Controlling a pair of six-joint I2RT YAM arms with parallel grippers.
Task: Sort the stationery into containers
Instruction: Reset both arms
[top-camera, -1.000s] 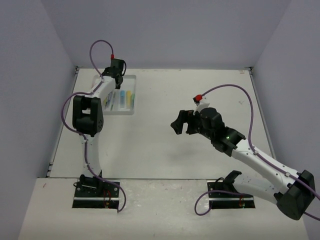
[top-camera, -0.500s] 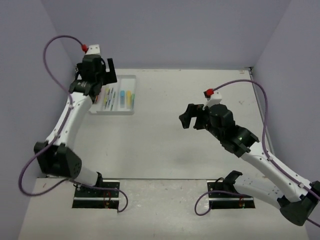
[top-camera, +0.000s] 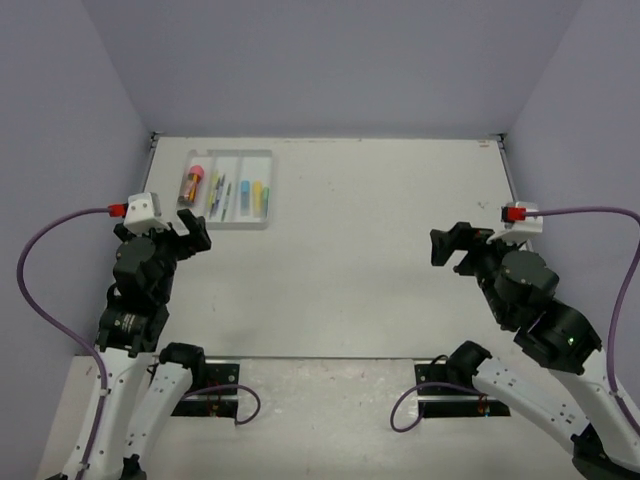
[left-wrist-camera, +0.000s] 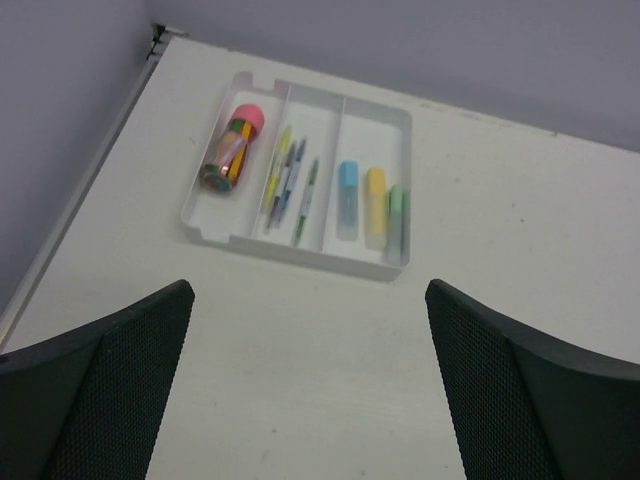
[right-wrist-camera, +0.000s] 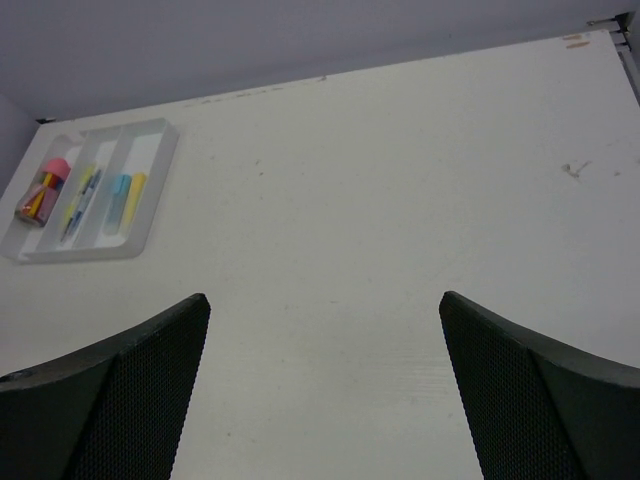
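The white divided tray (top-camera: 230, 226) lies at the far left of the table. Its left compartment holds the pink-capped orange/purple tube (top-camera: 191, 181), the middle one several thin pens (top-camera: 218, 195), and the right one the blue (top-camera: 245, 193), yellow (top-camera: 257, 192) and green (top-camera: 267, 195) highlighters. My left gripper (top-camera: 192, 228) is open and empty, raised just near of the tray. Its wrist view shows the tray (left-wrist-camera: 290, 243), tube (left-wrist-camera: 230, 152) and pens (left-wrist-camera: 285, 180) beyond the gripper (left-wrist-camera: 308, 290). My right gripper (top-camera: 450, 245) is open and empty at mid-right, far from the tray (right-wrist-camera: 90, 252).
Purple walls close the table at the back and both sides. A raised edge strip (top-camera: 125, 260) runs along the table's left side. Bare white tabletop (top-camera: 360, 220) lies between the two grippers.
The left arm has pulled back from over the tray toward the near left, uncovering the tube. The right arm has drawn back to the right. The left gripper has opened wider; the right stays open.
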